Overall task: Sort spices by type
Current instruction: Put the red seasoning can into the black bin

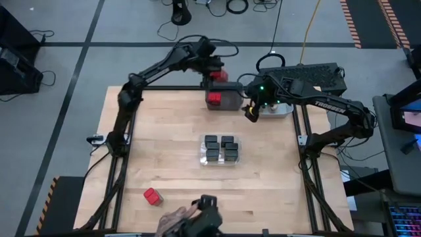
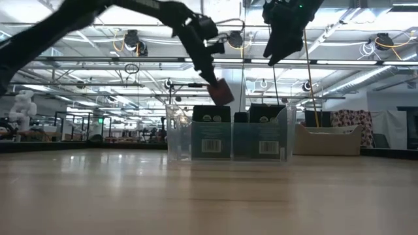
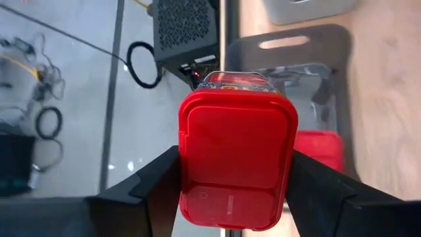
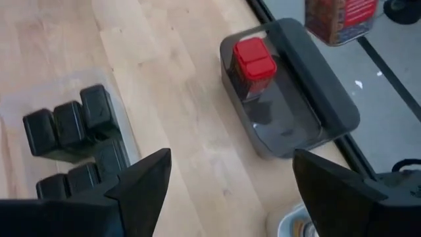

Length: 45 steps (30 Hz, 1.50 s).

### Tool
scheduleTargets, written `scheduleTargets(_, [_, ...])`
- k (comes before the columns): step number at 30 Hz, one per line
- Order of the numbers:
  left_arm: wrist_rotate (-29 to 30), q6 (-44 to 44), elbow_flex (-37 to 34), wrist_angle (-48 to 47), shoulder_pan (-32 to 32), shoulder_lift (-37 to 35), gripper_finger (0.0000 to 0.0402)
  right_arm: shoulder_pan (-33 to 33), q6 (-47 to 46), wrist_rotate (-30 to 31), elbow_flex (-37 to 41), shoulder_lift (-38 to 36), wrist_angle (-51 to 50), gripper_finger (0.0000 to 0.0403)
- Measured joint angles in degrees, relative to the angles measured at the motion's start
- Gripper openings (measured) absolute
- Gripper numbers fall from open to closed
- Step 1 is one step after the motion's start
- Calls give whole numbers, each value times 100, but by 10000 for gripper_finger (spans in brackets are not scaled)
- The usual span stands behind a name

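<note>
Left gripper [image 1: 218, 74] clenches a red-topped spice box [image 3: 237, 158] above the dark grey bin [image 1: 231, 100] at twelve o'clock on the table [image 1: 164, 138]; right gripper [image 1: 250, 113], fingers spread, hovers beside it.

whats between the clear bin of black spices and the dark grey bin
Bare wood only, in the high view, between the clear bin and the dark grey bin.

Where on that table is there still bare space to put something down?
Free wood: the whole left side beside the clear bin, and the near strip apart from one red-topped box. Inside the dark grey bin, room remains beside the red-topped box already there. Crowded: the far edge, where the left gripper holds a red-topped box above that bin and the right gripper hovers open.
</note>
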<state>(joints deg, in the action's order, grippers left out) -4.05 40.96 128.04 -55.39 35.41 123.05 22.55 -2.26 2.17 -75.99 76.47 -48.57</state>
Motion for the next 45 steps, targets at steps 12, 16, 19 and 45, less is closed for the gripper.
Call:
scheduleTargets(12, [-432, -176, 364, -248, 110, 679, 228, -3, 74, 42, 0, 0, -339, 302])
scheduleTargets(16, [-451, -180, 364, -236, 119, 686, 228, 0, 135, 76, 0, 0, -320, 302])
scheduleTargets(19, [-488, -290, 285, -253, 163, 686, 228, 1, 160, 79, 0, 0, -298, 302])
scheduleTargets(45, [-589, -414, 220, -349, 254, 1076, 228, 0, 101, 78, 0, 2, -268, 302])
